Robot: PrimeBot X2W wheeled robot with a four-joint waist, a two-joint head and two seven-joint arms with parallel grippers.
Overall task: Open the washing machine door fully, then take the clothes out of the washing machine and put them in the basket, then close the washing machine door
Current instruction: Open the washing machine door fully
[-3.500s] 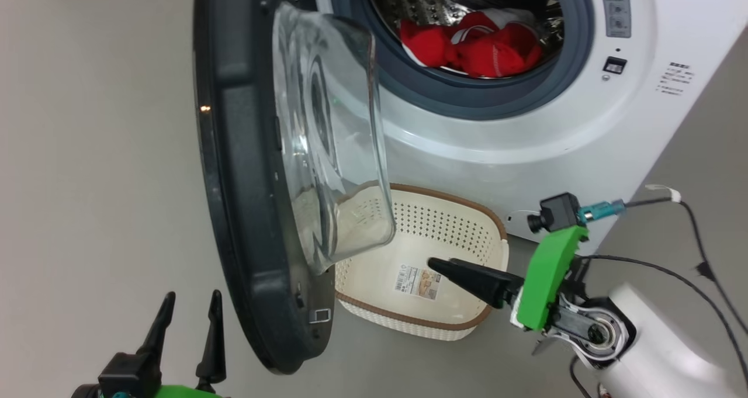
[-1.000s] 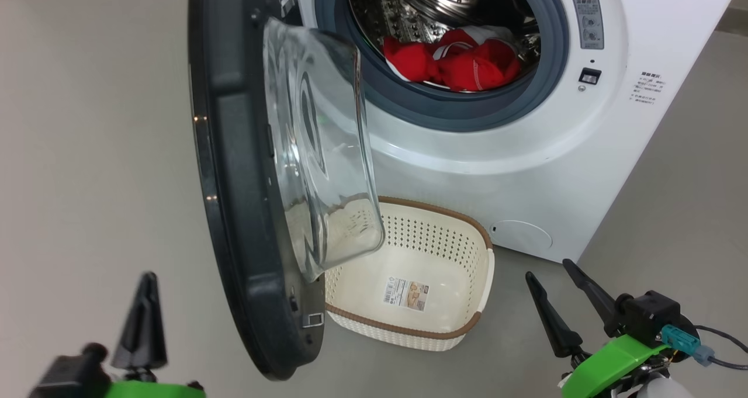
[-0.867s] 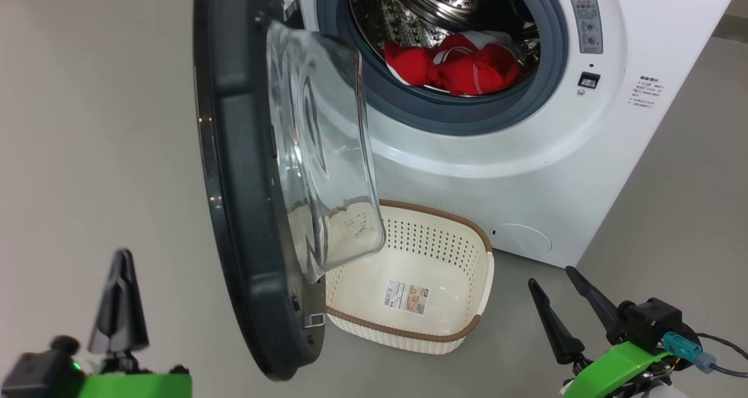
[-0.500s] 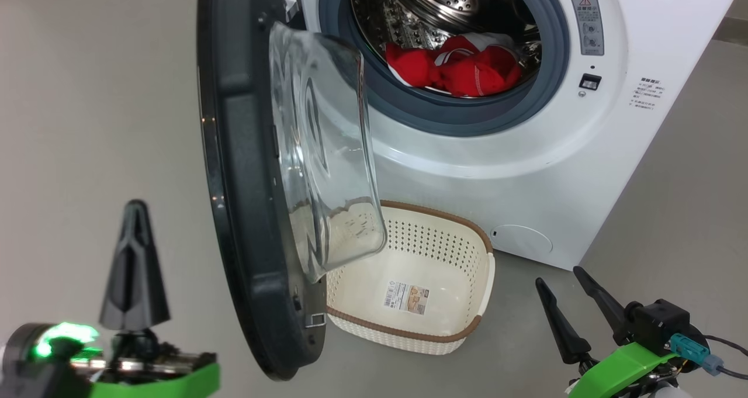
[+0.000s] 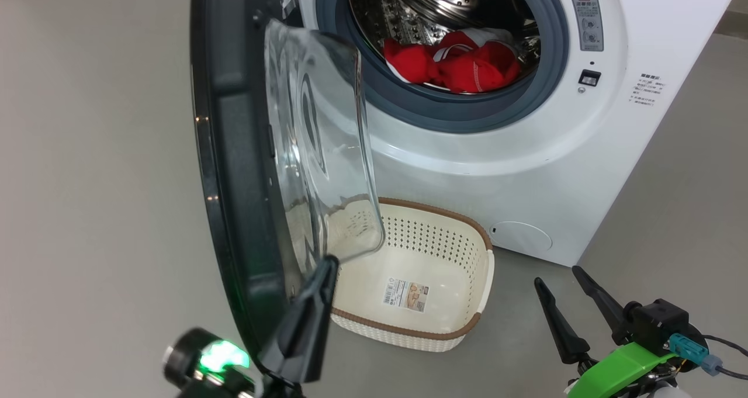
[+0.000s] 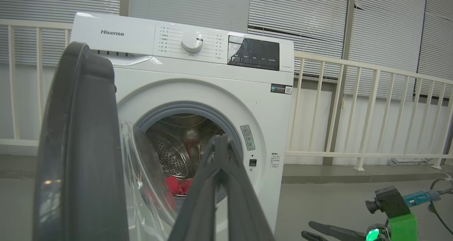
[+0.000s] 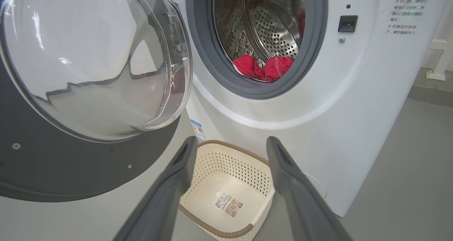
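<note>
Red clothes [image 5: 461,65] lie inside the washing machine [image 5: 526,170], basket [image 5: 409,328] empty below. Left hand [image 5: 328,265], clenched & empty, has swung in to the washing machine door [image 5: 234,152] inner edge, prob. to push it wider. Right hand [image 5: 556,275] spread, idle.

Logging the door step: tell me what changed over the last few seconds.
The left gripper shut its fingers and swung rightward from the lower left to the lower inner edge of the washing machine door, holding nothing. The right gripper withdrew from over the basket to the lower right, open. The door, the clothes in the drum and the empty basket stayed put.
</note>
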